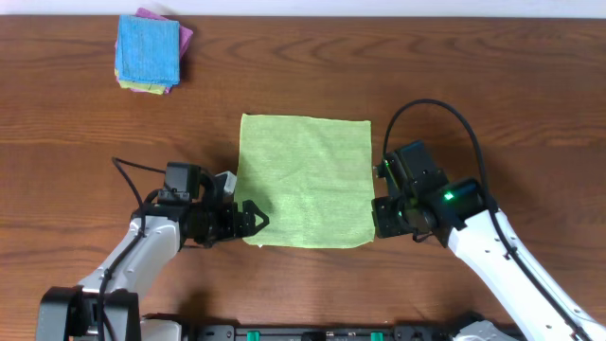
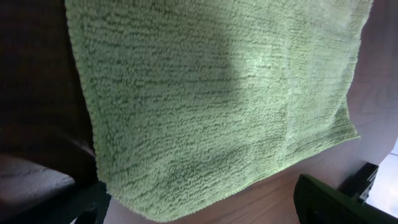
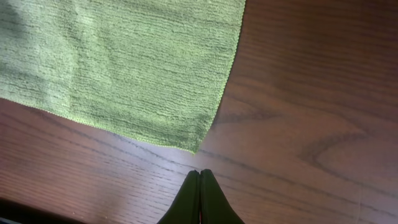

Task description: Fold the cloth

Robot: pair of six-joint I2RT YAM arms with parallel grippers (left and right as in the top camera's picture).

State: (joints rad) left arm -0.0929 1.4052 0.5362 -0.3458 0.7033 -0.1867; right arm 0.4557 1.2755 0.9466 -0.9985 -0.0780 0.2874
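A light green cloth (image 1: 305, 180) lies flat and spread out on the wooden table (image 1: 473, 85). My left gripper (image 1: 251, 220) is open at the cloth's near left corner. In the left wrist view its fingers (image 2: 205, 214) stand wide apart on either side of that corner of the cloth (image 2: 211, 93). My right gripper (image 1: 382, 220) is shut and empty just outside the near right corner. In the right wrist view its closed tips (image 3: 199, 173) hover well above bare wood a little short of the corner of the cloth (image 3: 124, 62).
A stack of folded cloths (image 1: 150, 52), blue on top with pink and yellow under it, sits at the far left of the table. Black cables run from both arms over the table.
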